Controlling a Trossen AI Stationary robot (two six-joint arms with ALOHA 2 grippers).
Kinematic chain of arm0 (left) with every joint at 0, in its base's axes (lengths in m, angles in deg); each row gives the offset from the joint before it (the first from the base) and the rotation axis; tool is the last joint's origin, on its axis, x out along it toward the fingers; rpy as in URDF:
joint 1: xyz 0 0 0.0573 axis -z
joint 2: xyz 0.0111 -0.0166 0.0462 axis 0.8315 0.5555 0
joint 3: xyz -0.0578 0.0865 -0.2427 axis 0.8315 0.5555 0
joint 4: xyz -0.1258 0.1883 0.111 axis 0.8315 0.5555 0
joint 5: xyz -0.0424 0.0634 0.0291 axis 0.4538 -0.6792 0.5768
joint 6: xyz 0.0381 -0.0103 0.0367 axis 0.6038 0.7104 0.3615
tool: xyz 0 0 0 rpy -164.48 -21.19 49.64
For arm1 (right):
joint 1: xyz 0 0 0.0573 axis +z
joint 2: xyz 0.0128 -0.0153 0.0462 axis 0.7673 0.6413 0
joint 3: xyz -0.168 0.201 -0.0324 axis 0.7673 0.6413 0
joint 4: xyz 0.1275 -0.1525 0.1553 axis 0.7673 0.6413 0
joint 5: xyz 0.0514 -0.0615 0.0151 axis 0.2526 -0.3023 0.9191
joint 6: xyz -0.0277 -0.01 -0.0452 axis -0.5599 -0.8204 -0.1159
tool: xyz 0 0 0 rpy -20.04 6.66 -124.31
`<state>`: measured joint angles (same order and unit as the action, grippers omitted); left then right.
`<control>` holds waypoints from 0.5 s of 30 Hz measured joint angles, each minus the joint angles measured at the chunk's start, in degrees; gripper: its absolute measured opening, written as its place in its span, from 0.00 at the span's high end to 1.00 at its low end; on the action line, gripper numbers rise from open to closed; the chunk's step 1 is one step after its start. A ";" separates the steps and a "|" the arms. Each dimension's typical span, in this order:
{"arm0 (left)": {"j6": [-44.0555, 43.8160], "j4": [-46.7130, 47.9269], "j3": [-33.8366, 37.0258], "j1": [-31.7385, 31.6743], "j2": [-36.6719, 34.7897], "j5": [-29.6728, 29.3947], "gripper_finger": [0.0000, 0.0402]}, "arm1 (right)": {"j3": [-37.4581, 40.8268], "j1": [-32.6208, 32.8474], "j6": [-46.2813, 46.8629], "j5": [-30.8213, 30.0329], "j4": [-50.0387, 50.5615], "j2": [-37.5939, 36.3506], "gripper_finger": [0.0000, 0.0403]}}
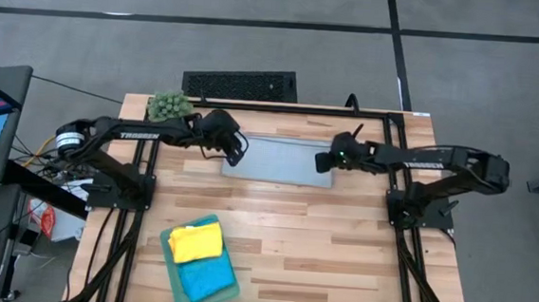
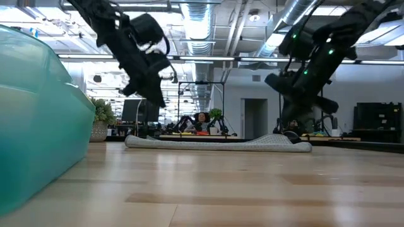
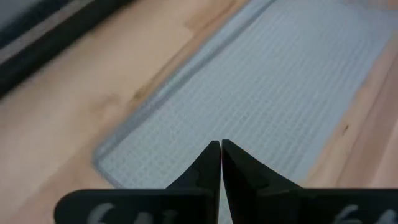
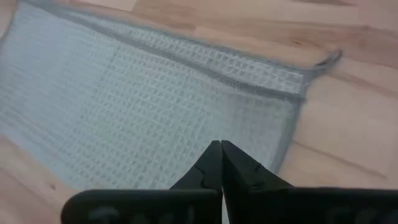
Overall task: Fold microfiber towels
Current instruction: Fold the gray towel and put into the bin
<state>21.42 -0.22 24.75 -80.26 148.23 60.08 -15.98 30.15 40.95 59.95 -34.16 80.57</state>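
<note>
Grey towel [image 1: 278, 160] lies flat at the far middle of the wooden table [image 1: 338, 261], folded into a long rectangle. Long axis runs left to right across the table, short ends facing the two arms. Double layer shows at one edge in the right wrist view [image 4: 155, 106]; waffle weave clear in the left wrist view [image 3: 261, 93]. In the low view it is a thin flat strip [image 2: 221, 144] on the table.

Left gripper [image 1: 234, 155] hangs just above the towel's left end, fingers pressed together, holding nothing; its fingertips [image 3: 214, 155] meet over the cloth. Right gripper [image 1: 323, 161] sits at the towel's right end, fingers also clenched with nothing between them [image 4: 217, 155], cloth beneath them.

Near left corner: teal plastic bin, with a folded blue towel [image 1: 208, 278] in it and a folded yellow towel [image 1: 195, 244] on top, its long axis roughly left to right, slightly tilted. Fuzzy green plant ball [image 1: 168, 105] at the far left corner, well apart from the grey towel.
</note>
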 joint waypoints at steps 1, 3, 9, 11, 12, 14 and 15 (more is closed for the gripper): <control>0.05 -0.04 0.27 -0.67 0.84 0.98 0.98 | 0.00 -1.06 -1.00 0.77 -0.96 0.99 0.94; 0.07 -0.32 0.99 -1.76 2.19 2.04 0.98 | -0.02 -2.69 -1.66 0.99 -2.66 3.40 0.94; 0.16 -3.53 1.75 -2.76 7.54 2.83 0.98 | 0.00 -6.74 -2.62 0.86 -3.84 9.18 0.96; 0.48 -4.26 1.75 -2.73 9.59 3.44 0.98 | -0.02 -7.51 -2.64 0.86 -4.24 10.80 0.96; 0.51 -4.25 1.75 -2.72 10.59 3.48 0.98 | 0.00 -7.74 -2.64 0.95 -3.90 11.56 0.96; 0.57 -4.61 1.75 -2.67 12.56 3.52 0.98 | 0.00 -8.04 -2.65 1.01 -3.90 12.59 0.95; 0.63 -4.71 1.75 -2.69 13.45 3.44 0.98 | -0.02 -8.03 -2.64 0.96 -3.98 13.01 0.95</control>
<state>22.04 -4.93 26.50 -82.95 161.68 63.52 -16.00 22.12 38.30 60.91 -38.13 93.58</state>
